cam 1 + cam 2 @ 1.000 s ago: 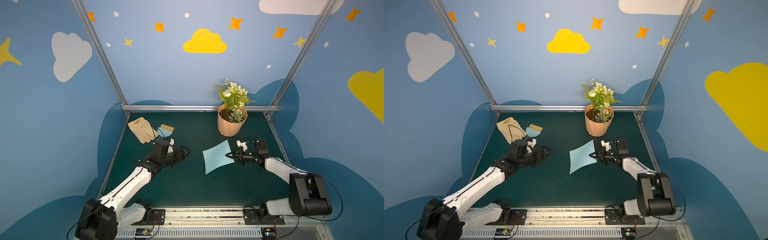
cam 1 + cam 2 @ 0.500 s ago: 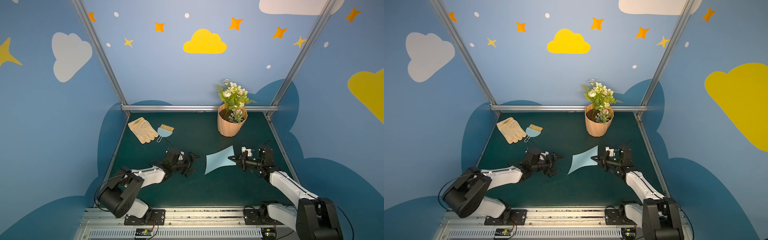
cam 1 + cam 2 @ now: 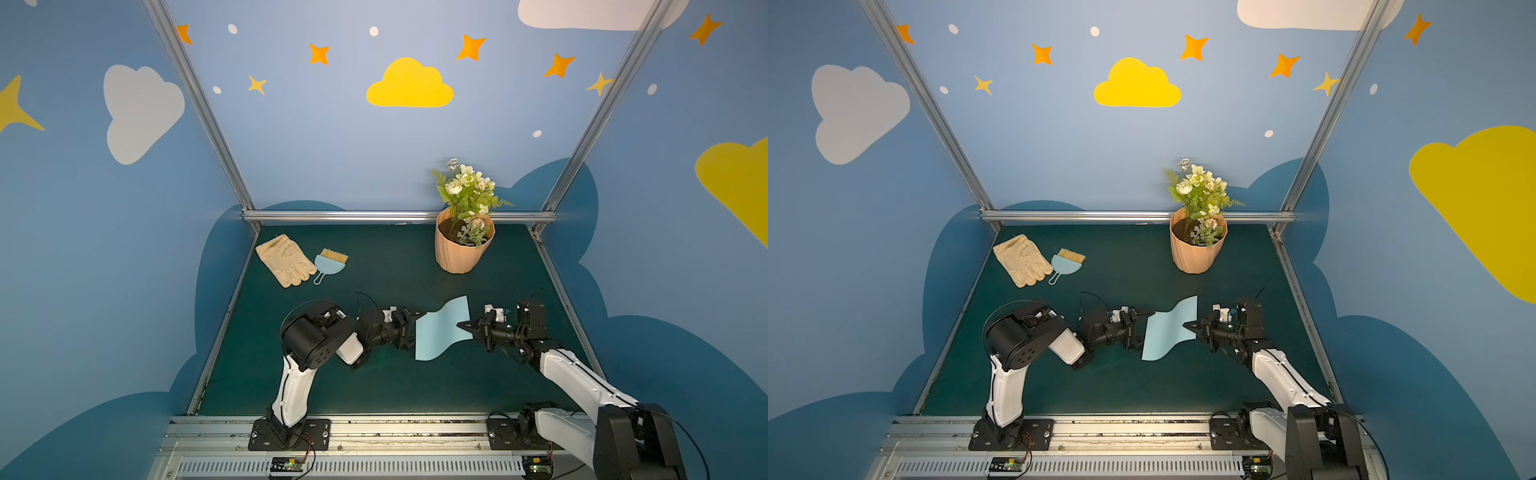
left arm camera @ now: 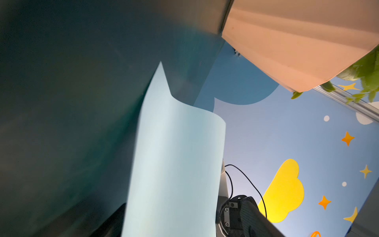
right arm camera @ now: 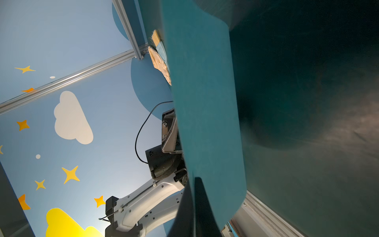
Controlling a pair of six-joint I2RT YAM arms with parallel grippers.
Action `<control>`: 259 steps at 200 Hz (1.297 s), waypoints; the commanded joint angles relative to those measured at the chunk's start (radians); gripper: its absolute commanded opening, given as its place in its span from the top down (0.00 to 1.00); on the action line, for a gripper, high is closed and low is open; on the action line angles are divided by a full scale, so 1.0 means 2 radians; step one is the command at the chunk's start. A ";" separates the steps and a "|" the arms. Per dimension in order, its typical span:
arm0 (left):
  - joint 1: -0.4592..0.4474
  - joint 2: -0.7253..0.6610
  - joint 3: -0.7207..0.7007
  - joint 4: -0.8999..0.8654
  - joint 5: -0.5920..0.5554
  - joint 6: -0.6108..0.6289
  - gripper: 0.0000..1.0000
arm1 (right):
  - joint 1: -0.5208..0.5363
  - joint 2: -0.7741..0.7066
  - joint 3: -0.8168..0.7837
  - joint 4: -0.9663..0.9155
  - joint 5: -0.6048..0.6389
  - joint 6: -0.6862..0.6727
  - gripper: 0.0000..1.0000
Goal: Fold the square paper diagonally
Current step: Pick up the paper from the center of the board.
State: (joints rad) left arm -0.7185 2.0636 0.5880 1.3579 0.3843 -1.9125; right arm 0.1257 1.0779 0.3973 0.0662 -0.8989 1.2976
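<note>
Here the right hand (image 3: 461, 326) clamps the square paper (image 3: 440, 334); left hand (image 3: 414, 330) gapes opposite.

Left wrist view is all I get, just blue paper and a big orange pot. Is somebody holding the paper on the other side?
Observer: Yes. In both top views the right pincer is shut on the right edge of the square paper.
Operator: What about my pincer?
Observer: The left pincer stands open at the paper's left edge.
Operator: Anything else around?
Observer: A tan glove and a little brush lie in the back left corner, away from the paper.
</note>
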 commanded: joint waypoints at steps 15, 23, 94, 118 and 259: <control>0.001 0.042 -0.006 -0.026 -0.016 -0.007 0.15 | -0.002 -0.012 -0.003 -0.044 0.005 -0.025 1.00; 0.001 0.048 0.000 -0.023 -0.013 -0.006 0.16 | -0.001 -0.011 -0.004 -0.046 0.003 -0.029 1.00; 0.024 0.051 0.021 -0.075 -0.006 0.047 0.28 | -0.001 -0.029 -0.006 -0.101 0.010 -0.058 1.00; 0.034 0.050 0.024 -0.093 -0.005 0.067 0.33 | -0.002 -0.027 -0.005 -0.105 0.008 -0.065 1.00; 0.054 0.016 0.052 -0.165 0.008 0.158 0.89 | -0.002 -0.021 0.005 -0.137 0.015 -0.108 1.00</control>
State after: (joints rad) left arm -0.6292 2.1025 0.6960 1.1633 0.4252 -1.6794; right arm 0.1257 1.0237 0.3923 -0.1574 -0.8719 1.1404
